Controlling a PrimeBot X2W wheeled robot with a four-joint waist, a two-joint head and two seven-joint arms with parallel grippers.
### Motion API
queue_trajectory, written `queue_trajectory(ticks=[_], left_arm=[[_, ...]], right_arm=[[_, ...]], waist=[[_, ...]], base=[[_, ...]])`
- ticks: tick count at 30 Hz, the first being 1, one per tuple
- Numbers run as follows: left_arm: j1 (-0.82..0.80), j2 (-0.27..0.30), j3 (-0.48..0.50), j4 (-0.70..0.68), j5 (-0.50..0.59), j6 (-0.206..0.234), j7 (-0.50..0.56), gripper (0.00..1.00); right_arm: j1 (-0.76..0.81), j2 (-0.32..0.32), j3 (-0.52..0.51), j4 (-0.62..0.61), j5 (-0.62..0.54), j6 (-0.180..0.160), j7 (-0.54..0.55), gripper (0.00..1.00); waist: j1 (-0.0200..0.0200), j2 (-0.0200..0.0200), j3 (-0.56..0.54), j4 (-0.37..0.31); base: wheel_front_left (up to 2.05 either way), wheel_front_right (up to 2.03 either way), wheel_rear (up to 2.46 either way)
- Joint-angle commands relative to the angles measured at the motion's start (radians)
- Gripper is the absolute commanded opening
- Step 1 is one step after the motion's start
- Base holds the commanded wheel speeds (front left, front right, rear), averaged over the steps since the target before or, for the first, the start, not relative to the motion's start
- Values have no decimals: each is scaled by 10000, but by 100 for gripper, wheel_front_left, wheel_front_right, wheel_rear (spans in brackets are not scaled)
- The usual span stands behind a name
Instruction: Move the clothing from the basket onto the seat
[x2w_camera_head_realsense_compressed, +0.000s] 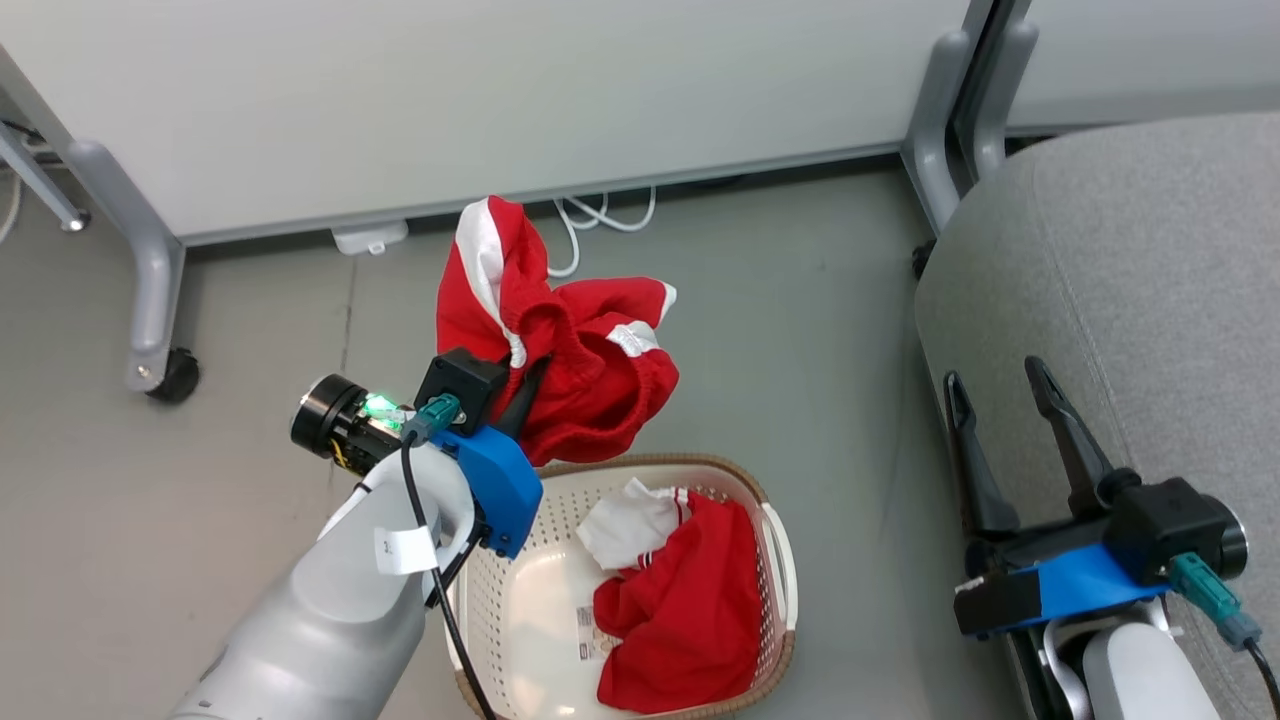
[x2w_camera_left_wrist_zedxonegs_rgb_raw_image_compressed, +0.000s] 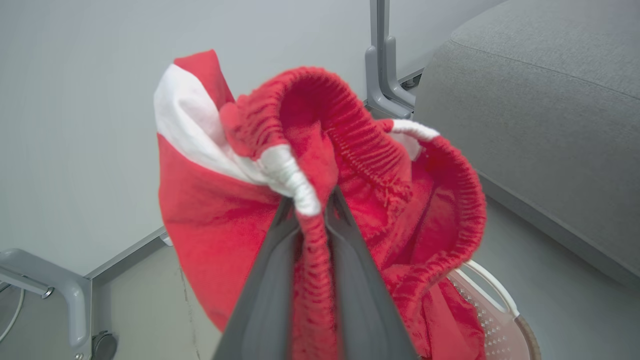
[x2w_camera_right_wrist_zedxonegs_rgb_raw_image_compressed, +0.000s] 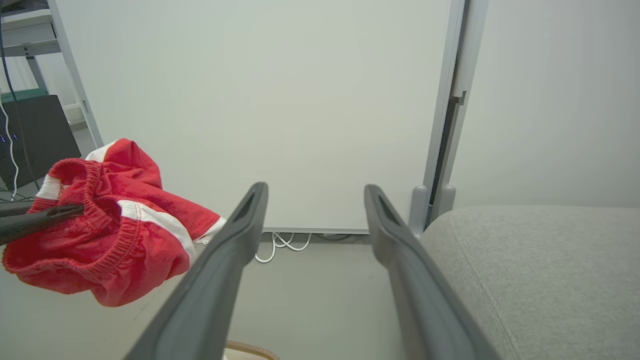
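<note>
A red garment with white stripes (x2w_camera_head_realsense_compressed: 560, 340) hangs in the air above the basket's far rim, pinched at its elastic band by my left gripper (x2w_camera_head_realsense_compressed: 522, 385), which is shut on it. In the left wrist view the red garment (x2w_camera_left_wrist_zedxonegs_rgb_raw_image_compressed: 350, 165) bunches around the closed gripper (x2w_camera_left_wrist_zedxonegs_rgb_raw_image_compressed: 312, 210). A second red garment with white trim (x2w_camera_head_realsense_compressed: 690, 605) lies inside the cream basket (x2w_camera_head_realsense_compressed: 520, 600) on the floor. My right gripper (x2w_camera_head_realsense_compressed: 1000, 385) stands open and empty at the left edge of the grey seat (x2w_camera_head_realsense_compressed: 1150, 280). The right wrist view shows that gripper (x2w_camera_right_wrist_zedxonegs_rgb_raw_image_compressed: 315, 192) beside the seat (x2w_camera_right_wrist_zedxonegs_rgb_raw_image_compressed: 540, 260) and the held garment (x2w_camera_right_wrist_zedxonegs_rgb_raw_image_compressed: 105, 225).
A white partition wall (x2w_camera_head_realsense_compressed: 480, 90) on grey castor legs (x2w_camera_head_realsense_compressed: 150, 300) runs behind the basket. White cables (x2w_camera_head_realsense_compressed: 600, 215) lie at its foot. Grey floor (x2w_camera_head_realsense_compressed: 820, 330) separates the basket from the seat.
</note>
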Motion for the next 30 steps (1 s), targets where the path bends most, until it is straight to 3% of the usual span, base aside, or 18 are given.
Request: queue_trajectory(ticks=[1, 12, 30], left_arm=[[126, 37, 140, -129, 53, 13, -48, 0], [846, -234, 730, -1393, 550, 7, -50, 0], [1495, -439, 784, -2627, 1128, 285, -51, 0]], right_arm=[[217, -35, -25, 45, 65, 4, -31, 100], [1070, -35, -17, 136, 181, 4, -31, 100], [851, -36, 506, -25, 168, 4, -33, 100]], waist=[[2, -1, -373, 121], [2, -1, -1408, 346], [2, -1, -1595, 529]], base=[[0, 0, 0], [0, 0, 0], [0, 0, 0]])
